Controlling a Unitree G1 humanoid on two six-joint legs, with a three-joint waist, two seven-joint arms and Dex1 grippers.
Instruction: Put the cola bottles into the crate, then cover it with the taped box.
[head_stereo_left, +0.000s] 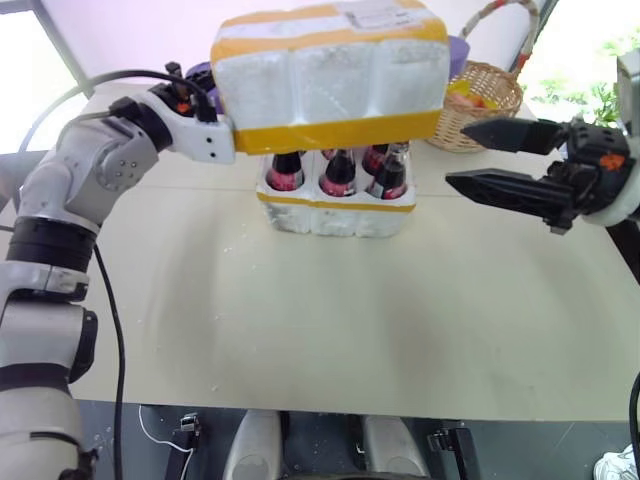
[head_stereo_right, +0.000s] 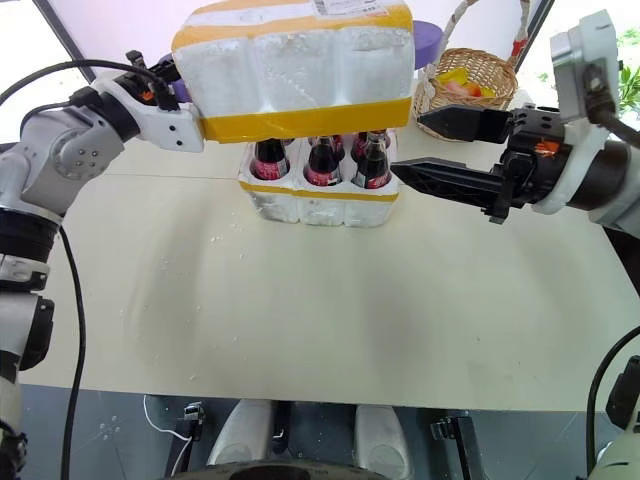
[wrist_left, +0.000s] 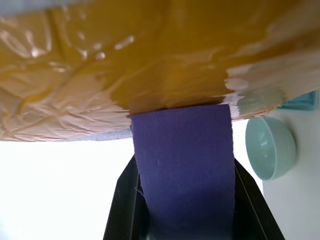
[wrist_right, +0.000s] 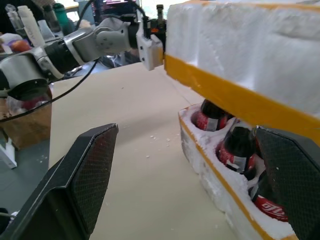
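Left claw (head_stereo_left: 222, 140) pinching taped box (head_stereo_left: 330, 75) just above crate (head_stereo_left: 337, 208), right claw (head_stereo_left: 490, 158) spread beside

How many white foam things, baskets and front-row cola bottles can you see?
White foam things: 2, the taped box and the crate
Basket: 1
Front-row cola bottles: 3 (more stand behind, partly hidden)
Total: 6

Bright daylight floods in from behind, blowing out the windows, casting soft shadows on the surface (head_stereo_left: 330, 320), left wrist view blurred close-up.
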